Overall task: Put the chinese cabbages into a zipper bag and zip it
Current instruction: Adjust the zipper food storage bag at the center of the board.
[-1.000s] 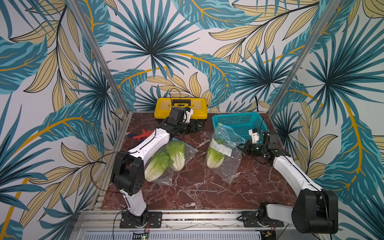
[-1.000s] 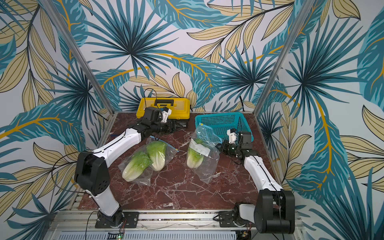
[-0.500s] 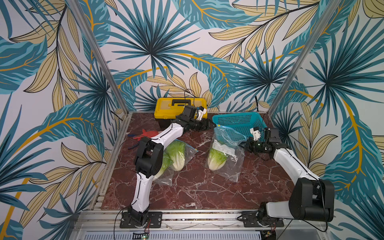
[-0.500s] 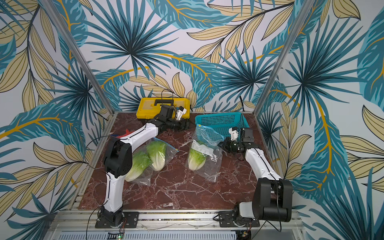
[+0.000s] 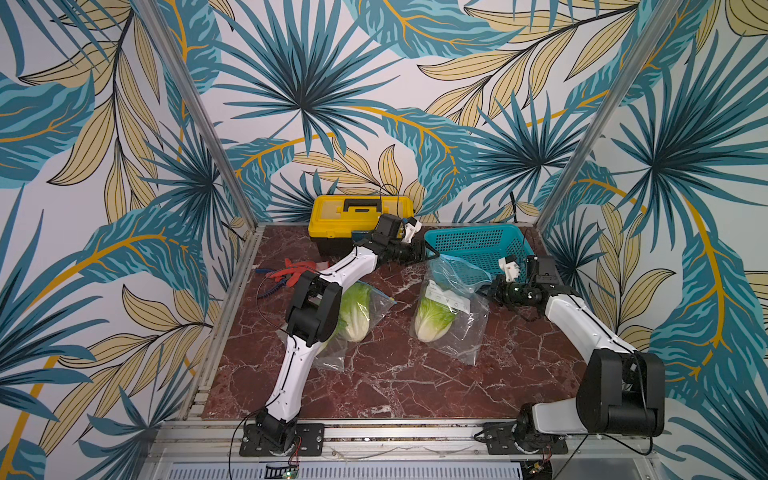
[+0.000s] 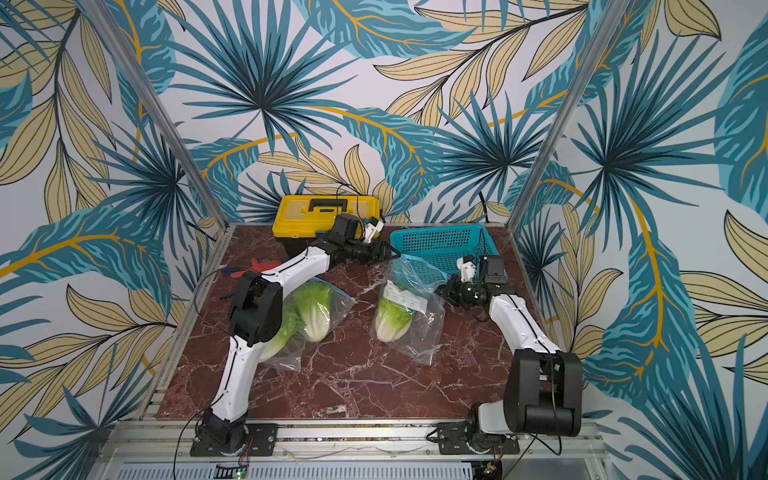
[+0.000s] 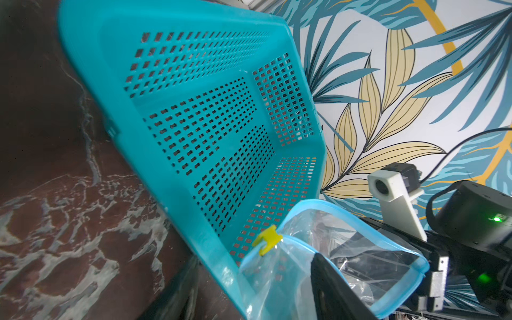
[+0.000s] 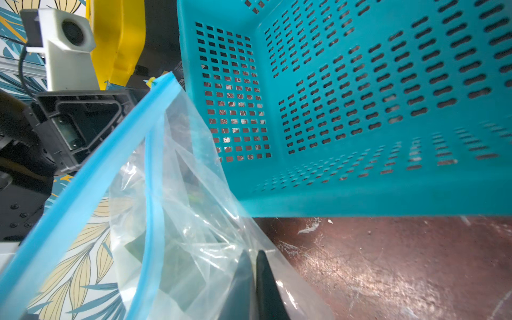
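All three cabbages are inside plastic, so loading looks done and zipping is what remains. The left bag (image 6: 338, 305) lies flat on the table (image 6: 353, 386) with two cabbages in it. One (image 6: 316, 307) is in plain sight and another (image 6: 286, 330) is half hidden behind the left arm's elbow. Whether its blue zip edge is sealed cannot be told from the top views. The right bag (image 5: 465, 328) holds the third cabbage (image 5: 434, 318), white base toward the front of the table, and its top is lifted beside the basket (image 5: 478, 245)

That bag is not zipped. In the left wrist view its mouth gapes, the two blue tracks bowed well apart, with the yellow slider (image 7: 267, 239) parked at one end. The right gripper (image 8: 253, 253) is clamped on the clear film at the end away from the slider, holding the top up. The left gripper (image 5: 430, 252) hovers at the slider end with its jaws apart, and nothing is pinched yet

The step in hand is probably taking the slider and drawing it along the track toward the right gripper

The basket shows nothing inside in either wrist view. The toolbox (image 5: 357, 210) to the left of it has its lid down, contents unseen
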Controlling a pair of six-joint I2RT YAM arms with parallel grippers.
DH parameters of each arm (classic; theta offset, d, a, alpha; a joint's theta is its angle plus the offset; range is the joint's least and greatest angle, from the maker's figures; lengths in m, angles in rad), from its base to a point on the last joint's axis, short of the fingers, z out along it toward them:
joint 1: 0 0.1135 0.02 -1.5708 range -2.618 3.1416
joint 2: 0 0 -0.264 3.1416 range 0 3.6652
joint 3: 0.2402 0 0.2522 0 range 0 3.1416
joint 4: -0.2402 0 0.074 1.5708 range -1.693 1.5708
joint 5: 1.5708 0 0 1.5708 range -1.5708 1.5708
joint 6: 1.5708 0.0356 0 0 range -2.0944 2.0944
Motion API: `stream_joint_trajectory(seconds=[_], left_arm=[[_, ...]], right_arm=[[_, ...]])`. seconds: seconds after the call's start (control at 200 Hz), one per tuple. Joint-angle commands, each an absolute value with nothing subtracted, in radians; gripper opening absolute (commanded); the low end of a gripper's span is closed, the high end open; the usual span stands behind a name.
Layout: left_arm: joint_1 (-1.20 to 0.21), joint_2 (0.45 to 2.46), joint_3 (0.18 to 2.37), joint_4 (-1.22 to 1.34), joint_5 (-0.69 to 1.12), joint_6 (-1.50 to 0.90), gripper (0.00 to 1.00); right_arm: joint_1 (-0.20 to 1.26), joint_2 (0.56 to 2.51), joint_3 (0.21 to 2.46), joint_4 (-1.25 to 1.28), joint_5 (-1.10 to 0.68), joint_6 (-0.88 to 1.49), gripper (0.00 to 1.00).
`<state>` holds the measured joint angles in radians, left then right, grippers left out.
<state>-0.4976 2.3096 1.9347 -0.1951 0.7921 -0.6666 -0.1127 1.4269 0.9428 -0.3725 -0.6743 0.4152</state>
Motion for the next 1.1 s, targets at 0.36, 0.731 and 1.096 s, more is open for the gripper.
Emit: stream_joint_trajectory(seconds=[0.36, 0.731, 1.096], left_arm=[[-0.504, 2.18, 1.809, -0.097, 0.88, -0.676, 0.27], [-0.499, 2.104, 1.786, -0.075, 0.871, -0.607, 0.0], [-0.522, 1.748, 1.516, -0.075, 0.892, -0.442, 0.0]], right_arm=[[-0.115, 1.422, 0.963, -0.335, -0.705, 0.466, 0.09], [-0.115, 1.376, 0.995, -0.356, -0.705, 0.495, 0.27], [-0.107, 1.089, 1.219, -0.693, -0.459, 0.183, 0.5]])
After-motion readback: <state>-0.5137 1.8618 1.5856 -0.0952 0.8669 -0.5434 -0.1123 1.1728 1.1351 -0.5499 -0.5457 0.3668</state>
